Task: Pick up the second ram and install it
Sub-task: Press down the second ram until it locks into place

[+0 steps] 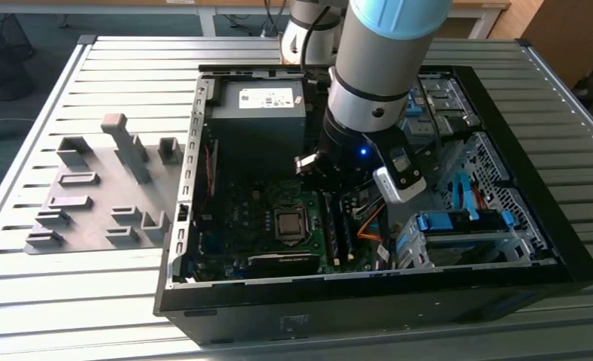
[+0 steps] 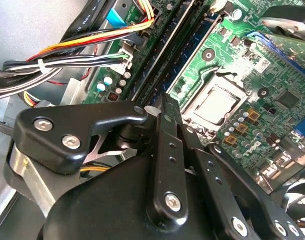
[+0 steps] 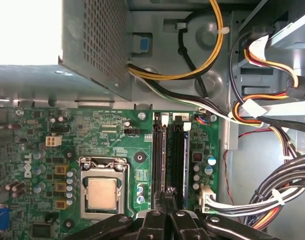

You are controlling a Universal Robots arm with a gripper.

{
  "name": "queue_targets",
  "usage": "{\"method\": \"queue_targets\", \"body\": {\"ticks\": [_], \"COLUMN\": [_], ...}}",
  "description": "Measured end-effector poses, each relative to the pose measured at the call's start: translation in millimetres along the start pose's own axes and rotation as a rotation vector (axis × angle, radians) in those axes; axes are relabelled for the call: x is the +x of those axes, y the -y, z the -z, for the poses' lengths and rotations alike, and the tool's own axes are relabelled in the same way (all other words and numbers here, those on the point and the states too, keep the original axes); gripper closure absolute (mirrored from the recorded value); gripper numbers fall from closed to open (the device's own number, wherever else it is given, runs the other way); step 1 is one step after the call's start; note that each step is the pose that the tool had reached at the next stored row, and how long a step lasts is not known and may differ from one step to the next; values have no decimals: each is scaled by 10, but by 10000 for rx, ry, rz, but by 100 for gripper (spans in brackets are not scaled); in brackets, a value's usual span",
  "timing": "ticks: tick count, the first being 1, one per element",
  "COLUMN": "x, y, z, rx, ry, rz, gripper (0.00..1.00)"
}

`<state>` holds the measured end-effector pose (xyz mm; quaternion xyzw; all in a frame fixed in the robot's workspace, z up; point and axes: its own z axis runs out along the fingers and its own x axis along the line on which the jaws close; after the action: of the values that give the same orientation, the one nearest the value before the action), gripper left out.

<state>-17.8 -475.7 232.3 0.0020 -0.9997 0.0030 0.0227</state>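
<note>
Down inside the open computer case [image 1: 537, 248], the second ram [image 3: 178, 155] appears to be the bluish strip standing in its motherboard slot, just beside another dark memory strip [image 3: 159, 155]; whether it is fully seated I cannot tell. In the second wrist view the same strip [image 2: 192, 47] runs away from the tool's tip. The gripper [image 3: 166, 196] has its black fingers pressed together, nothing visible between them, and its narrow tip [image 2: 165, 102] sits right at the near end of the two strips, though contact is not clear. Beside the slots on the green motherboard [image 3: 107, 130] lies the metal-capped processor socket [image 3: 102, 192]. Bundled yellow, black and orange cables [image 3: 272, 200] run along the slots' other side. From the exterior view, the arm [image 1: 376, 75] reaches straight down into the case, next to the grey power supply [image 1: 258, 113], whose white sticker [image 1: 266, 98] carries print too small to read. Grey holder blocks [image 1: 106, 188] stand on the slatted table [image 1: 55, 301], at the exterior view's left.
</note>
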Motion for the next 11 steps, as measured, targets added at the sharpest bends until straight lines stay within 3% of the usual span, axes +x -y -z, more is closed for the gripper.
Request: {"method": "queue_targets", "body": {"ticks": [11], "x": [-5], "y": [0], "z": [-99], "rx": [-1], "ry": [1], "rz": [0], "gripper": [89]}}
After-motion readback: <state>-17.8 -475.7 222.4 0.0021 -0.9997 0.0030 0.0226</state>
